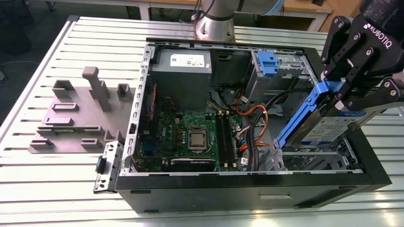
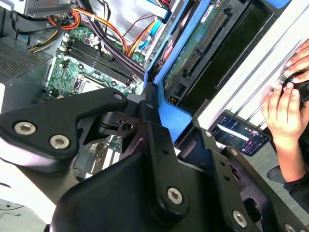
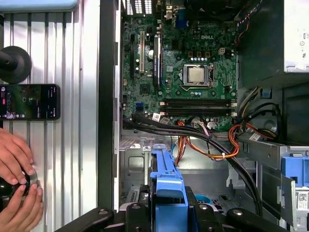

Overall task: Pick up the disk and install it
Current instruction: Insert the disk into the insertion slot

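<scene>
In the exterior view my gripper (image 1: 346,100) is shut on the disk (image 1: 325,128), a silver drive with a white-and-blue label in a bright blue carrier (image 1: 307,109). It hangs tilted, one end down, over the open computer case (image 1: 252,191) at the exterior view's right, just above the drive bay (image 1: 315,161). The second wrist view shows the carrier (image 2: 169,87) and the drive's green circuit-board side (image 2: 198,43) running out from between my black fingers (image 2: 152,140). In the first wrist view the carrier's end (image 3: 166,183) sits in my gripper (image 3: 166,212), above the case floor.
Inside the case lie the motherboard (image 1: 189,132), a grey power supply (image 1: 183,66), a ribbed blue latch (image 1: 267,64) and bundled cables (image 1: 249,118). A grey fixture plate (image 1: 75,118) lies on the slatted table. A person's hands (image 3: 14,183) and a phone (image 3: 29,101) are beside the case.
</scene>
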Action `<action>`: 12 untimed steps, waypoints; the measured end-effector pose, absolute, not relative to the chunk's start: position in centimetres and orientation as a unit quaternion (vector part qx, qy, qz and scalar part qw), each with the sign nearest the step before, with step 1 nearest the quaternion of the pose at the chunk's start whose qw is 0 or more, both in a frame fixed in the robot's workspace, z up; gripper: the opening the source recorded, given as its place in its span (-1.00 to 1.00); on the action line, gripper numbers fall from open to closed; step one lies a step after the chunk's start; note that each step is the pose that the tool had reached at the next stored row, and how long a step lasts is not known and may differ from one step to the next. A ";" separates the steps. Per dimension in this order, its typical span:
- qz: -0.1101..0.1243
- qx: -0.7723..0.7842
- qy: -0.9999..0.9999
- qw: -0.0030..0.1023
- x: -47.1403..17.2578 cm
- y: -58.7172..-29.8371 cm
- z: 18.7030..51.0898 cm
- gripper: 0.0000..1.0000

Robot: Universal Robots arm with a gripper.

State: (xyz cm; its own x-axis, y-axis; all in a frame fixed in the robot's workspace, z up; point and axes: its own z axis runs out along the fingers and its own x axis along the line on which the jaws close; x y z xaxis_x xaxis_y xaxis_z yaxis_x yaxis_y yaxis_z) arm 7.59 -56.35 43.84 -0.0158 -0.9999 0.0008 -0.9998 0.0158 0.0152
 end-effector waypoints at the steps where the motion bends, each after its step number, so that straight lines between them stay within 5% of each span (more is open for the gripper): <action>1: -0.005 0.701 -0.713 0.006 7.6 -56.4 43.8 -0.27; 12: -0.005 0.701 -0.713 0.006 7.7 -56.4 43.4 -0.27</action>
State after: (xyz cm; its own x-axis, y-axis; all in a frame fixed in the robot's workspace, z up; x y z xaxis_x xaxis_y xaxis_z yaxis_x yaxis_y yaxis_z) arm 7.67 -56.35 43.39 -0.0158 -0.9999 0.0007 -0.9998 0.0158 0.0152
